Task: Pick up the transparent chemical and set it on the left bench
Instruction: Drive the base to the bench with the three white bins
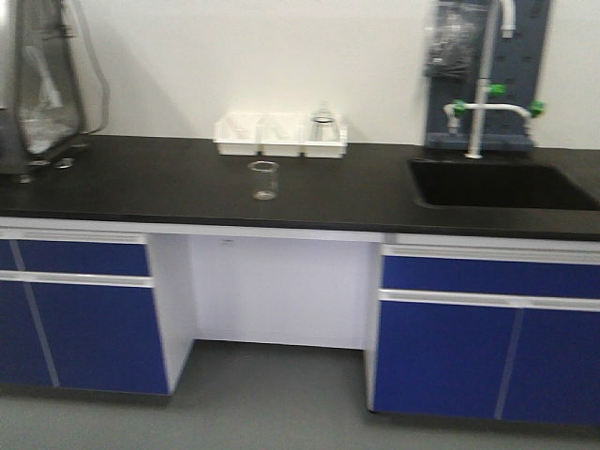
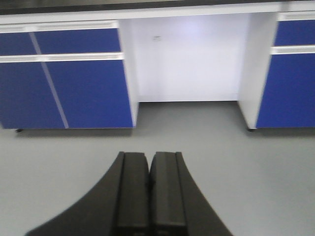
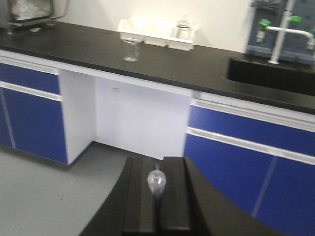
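The transparent chemical point(image 3: 156, 183), a clear pipette, shows its rounded bulb between the black fingers of my right gripper point(image 3: 156, 162), which is shut on it above the grey floor. Its stem is hidden between the pads. The left bench point(image 1: 187, 187) has a long black top over blue cabinet fronts and stretches across the front view; it also appears in the right wrist view as the left bench point(image 3: 187, 69). My left gripper point(image 2: 149, 156) is shut with nothing in it, high over the floor, facing the kneehole under the bench.
A clear glass beaker point(image 1: 264, 179) stands mid-counter in front of three white bins point(image 1: 279, 135). A black sink point(image 1: 502, 183) with a white tap point(image 1: 483, 103) lies at the right. A glass-fronted device point(image 1: 42, 84) stands at the far left.
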Controlling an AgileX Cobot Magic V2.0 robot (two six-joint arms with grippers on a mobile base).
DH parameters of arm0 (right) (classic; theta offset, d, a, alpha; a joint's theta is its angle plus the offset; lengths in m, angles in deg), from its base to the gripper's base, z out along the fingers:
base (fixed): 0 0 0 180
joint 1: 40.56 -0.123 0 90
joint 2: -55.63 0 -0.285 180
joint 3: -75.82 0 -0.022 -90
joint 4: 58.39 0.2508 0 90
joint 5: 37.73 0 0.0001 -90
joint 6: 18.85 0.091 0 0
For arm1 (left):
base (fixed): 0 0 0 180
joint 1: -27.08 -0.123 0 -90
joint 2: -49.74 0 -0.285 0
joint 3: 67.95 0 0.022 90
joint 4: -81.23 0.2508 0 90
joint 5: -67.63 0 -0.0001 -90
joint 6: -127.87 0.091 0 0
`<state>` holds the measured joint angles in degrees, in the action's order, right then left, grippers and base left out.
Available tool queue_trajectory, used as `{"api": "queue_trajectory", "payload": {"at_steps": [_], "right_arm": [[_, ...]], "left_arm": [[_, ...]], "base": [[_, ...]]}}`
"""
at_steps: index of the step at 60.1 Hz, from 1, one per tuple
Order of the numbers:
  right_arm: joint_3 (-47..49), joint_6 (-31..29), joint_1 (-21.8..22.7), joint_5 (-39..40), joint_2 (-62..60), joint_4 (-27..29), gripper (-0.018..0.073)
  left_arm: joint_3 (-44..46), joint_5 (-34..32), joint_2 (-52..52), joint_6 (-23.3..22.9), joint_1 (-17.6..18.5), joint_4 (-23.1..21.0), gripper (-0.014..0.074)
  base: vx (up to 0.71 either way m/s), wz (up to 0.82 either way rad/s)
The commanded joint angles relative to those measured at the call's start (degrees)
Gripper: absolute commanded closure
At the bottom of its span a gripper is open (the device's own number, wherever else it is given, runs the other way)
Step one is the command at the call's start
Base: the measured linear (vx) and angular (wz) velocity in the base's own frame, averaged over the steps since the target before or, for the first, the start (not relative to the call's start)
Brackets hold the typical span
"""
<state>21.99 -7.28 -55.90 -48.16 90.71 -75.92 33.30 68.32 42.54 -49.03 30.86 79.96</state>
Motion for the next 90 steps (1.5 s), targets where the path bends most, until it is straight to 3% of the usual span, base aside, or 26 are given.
{"api": "queue_trajectory", "payload": {"at_steps": [1, 35, 90], "right_arm": [[1.7, -0.4, 0.1, 4.5, 0.1, -0.8, 0.0561], [1.7, -0.4, 0.1, 4.5, 0.1, -0.8, 0.0561], [1.7, -0.4, 0.1, 4.5, 0.1, -0.8, 0.0561]], "left_arm": [[-0.9, -4.5, 1.1, -0.4, 0.1, 0.0, 0.0600], [-0.9, -4.5, 1.1, -0.4, 0.1, 0.0, 0.0600], [-0.9, -4.5, 1.1, -0.4, 0.1, 0.0, 0.0600]], "base": [[0.16, 0.64], [0.27, 0.45], [0.39, 0.07]]}}
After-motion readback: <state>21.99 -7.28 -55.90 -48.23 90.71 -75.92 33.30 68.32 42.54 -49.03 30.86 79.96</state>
